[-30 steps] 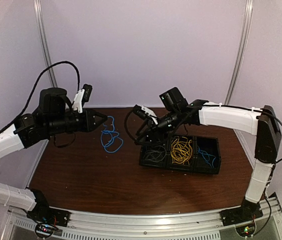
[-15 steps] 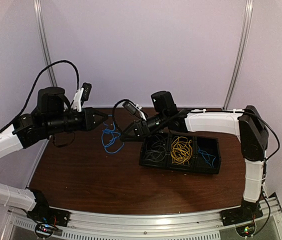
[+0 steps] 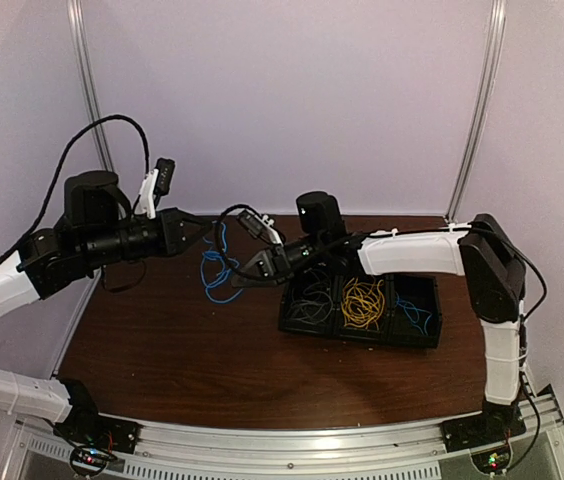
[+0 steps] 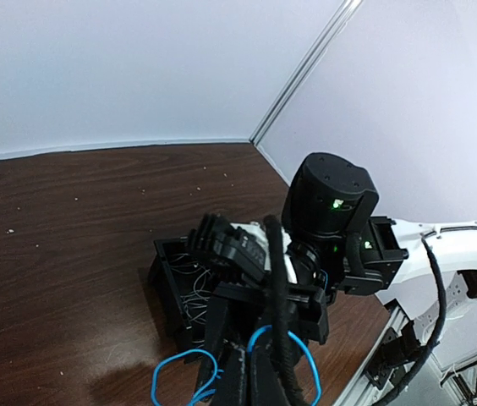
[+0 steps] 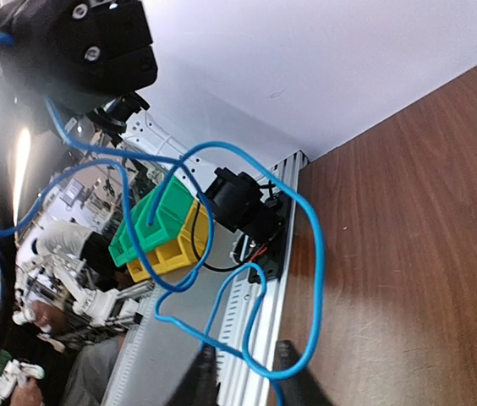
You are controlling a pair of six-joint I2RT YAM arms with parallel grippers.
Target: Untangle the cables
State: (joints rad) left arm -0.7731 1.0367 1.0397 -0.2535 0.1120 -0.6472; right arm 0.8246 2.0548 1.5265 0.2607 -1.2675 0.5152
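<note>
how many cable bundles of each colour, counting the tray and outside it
blue: 2 (loose blue bundle; boxed blue bundle in the tray)
yellow: 1 (yellow bundle)
grey: 1 (grey bundle)
total: 4

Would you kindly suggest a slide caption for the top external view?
Left end effector holds up a thin blue looped cable; right end effector reaches for it beside a black compartmented tray.

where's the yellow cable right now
In the top view, the yellow cable sits in the middle compartment of the black tray, right of table centre, between grey cables and a blue cable.
</note>
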